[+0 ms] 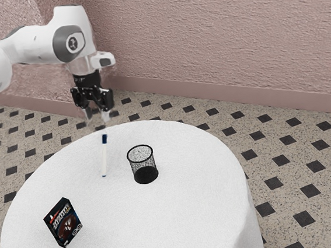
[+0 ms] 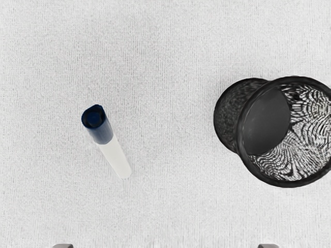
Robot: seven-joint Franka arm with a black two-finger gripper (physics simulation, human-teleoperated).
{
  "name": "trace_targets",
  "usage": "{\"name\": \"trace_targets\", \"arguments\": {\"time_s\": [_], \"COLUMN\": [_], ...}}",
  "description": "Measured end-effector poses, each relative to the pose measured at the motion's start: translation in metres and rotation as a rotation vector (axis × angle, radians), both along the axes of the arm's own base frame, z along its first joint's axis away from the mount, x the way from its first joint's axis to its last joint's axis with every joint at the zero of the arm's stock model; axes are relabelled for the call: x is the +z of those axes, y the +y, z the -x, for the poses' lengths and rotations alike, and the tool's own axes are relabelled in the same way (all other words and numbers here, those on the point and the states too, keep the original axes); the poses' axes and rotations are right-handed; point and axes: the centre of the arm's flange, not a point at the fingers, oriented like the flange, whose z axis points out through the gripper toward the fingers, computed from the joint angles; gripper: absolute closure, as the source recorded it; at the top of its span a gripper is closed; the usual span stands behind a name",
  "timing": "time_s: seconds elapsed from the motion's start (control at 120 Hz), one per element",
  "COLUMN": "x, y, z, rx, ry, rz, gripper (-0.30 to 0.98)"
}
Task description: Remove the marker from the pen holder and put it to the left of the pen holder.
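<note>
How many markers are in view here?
1. The marker stands apart from the pen holder, beside it toward the exterior view's left. I see none in the holder, though the box could hide one behind it.

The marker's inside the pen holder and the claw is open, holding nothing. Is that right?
Not quite: the marker is outside the pen holder, beside it with a gap between, as the exterior view shows. The claw is indeed open, holding nothing.
</note>
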Motion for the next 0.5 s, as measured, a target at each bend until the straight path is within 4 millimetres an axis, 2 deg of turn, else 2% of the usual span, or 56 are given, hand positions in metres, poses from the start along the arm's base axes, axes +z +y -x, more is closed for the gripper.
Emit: {"name": "trace_targets", "arguments": {"time_s": [0.058,0.108,0.142,0.192,0.233,0.267,0.425,0.5], "x": [0.098,0.168,0.196,0.222,0.235,0.238,0.234,0.224], "y": [-0.026,-0.036,-0.038,-0.039,-0.038,-0.037,-0.001,0.0], "z": [0.041,0.076,0.092,0.108,0.117,0.121,0.135,0.143], "rx": [-0.038,-0.054,-0.059,-0.063,-0.066,-0.066,-0.003,0.002], "ry": [-0.13,-0.24,-0.287,-0.331,-0.347,-0.343,-0.293,-0.252], "rz": [-0.007,-0.016,-0.022,-0.04,-0.063,-0.075,-0.108,-0.108], "gripper": [0.19,0.15,0.13,0.1,0.08,0.07,0.03,0.02]}}
